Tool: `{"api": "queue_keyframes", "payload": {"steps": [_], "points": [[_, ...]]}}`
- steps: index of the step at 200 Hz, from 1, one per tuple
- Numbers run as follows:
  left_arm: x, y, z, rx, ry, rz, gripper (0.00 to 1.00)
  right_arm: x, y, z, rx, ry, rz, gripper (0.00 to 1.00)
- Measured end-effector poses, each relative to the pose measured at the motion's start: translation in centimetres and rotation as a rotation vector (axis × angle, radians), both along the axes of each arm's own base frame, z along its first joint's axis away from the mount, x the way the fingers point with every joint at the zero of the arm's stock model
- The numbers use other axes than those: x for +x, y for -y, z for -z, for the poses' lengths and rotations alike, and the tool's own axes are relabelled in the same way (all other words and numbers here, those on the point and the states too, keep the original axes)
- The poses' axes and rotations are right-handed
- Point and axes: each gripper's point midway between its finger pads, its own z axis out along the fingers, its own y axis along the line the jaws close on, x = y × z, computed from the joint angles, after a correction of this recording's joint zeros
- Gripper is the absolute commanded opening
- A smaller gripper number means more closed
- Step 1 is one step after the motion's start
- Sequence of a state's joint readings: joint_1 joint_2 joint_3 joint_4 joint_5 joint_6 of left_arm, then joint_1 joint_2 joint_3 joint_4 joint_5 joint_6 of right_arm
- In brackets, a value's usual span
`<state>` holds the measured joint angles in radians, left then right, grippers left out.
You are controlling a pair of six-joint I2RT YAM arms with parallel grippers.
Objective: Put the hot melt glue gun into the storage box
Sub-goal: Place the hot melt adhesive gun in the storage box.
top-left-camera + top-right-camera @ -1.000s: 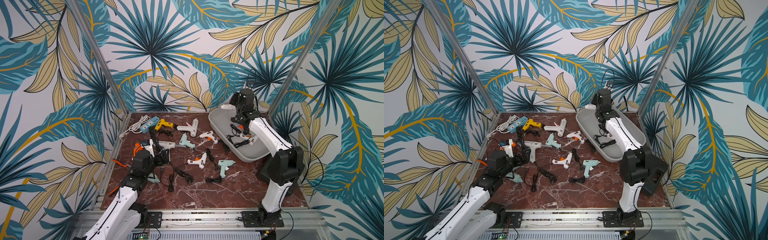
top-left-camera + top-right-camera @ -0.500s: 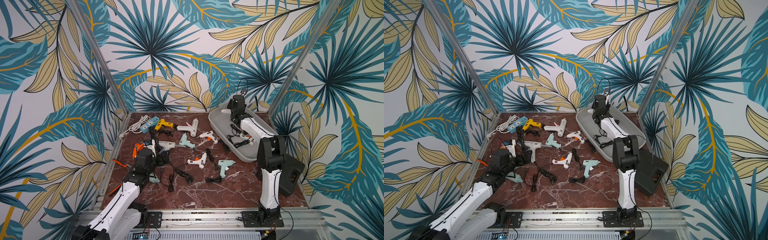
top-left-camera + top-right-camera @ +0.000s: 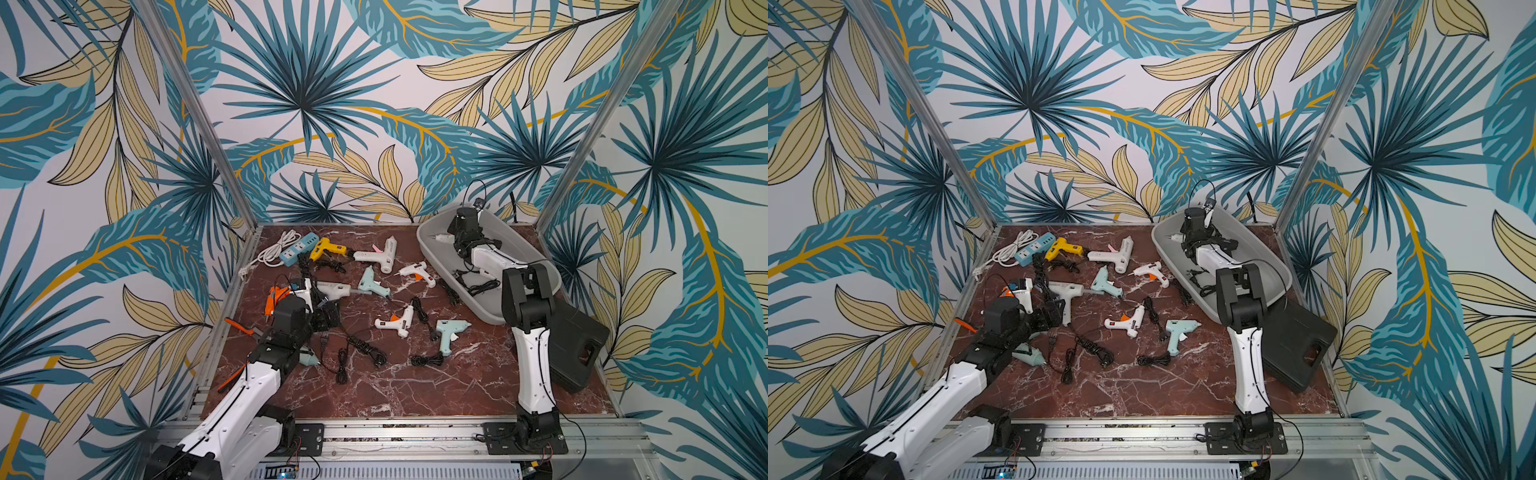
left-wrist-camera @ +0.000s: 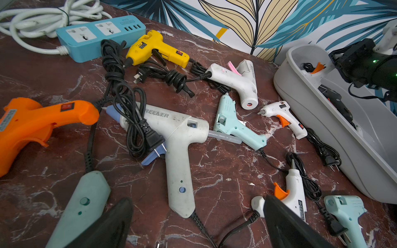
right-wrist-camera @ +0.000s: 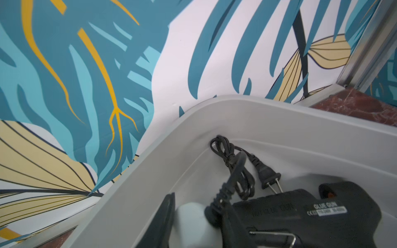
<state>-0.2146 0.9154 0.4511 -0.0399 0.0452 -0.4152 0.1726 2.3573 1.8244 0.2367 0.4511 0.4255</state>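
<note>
Seemingly right gripper (image 3: pixel 460 246) pinches half-hidden glue gun (image 3: pixel 440 238).

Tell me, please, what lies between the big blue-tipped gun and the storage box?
A mint glue gun, then a small white one, in the left wrist view.

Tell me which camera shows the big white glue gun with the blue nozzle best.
The left wrist view: the big white glue gun lies close and central, lettering readable, a coiled black cord across its barrel. Both top views show the gun small, without detail. The right wrist view misses it.
</note>
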Motion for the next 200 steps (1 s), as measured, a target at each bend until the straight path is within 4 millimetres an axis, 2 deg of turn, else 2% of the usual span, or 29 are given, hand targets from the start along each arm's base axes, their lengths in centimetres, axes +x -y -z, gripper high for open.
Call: {"api": "queue_keyframes", "payload": {"steps": [23,37,55,73,92,113,177,190,200], "points": [[0.0,0.0,0.0,-0.001,0.003,0.0,1.0,0.1,0.1,0.0,0.038,0.017,0.007,0.18],[0.0,0.0,0.0,-0.001,0.003,0.0,1.0,0.1,0.1,0.1,0.062,0.032,0.014,0.21],[0.0,0.0,0.1,-0.001,0.003,0.0,1.0,-0.4,0.4,1.5,0.087,0.021,0.025,0.26],[0.0,0.0,0.2,-0.001,0.002,0.0,1.0,-1.1,0.7,3.3,0.103,0.001,0.035,0.27],[0.0,0.0,0.1,-0.002,0.006,0.0,1.0,-1.5,0.8,3.8,0.121,0.002,0.039,0.31],[0.1,0.0,0.0,-0.005,0.011,0.0,1.0,-2.1,0.8,3.9,0.142,0.001,0.043,0.43],[0.0,0.2,-0.1,-0.012,0.015,0.005,1.0,-5.5,1.2,5.7,0.19,-0.051,0.064,0.46],[0.0,0.2,-0.2,-0.012,0.017,0.005,1.0,-5.7,1.2,5.4,0.194,-0.053,0.066,0.5],[0.0,0.2,-0.2,-0.012,0.02,0.005,1.0,-5.9,1.2,5.2,0.197,-0.056,0.068,0.57]]}}
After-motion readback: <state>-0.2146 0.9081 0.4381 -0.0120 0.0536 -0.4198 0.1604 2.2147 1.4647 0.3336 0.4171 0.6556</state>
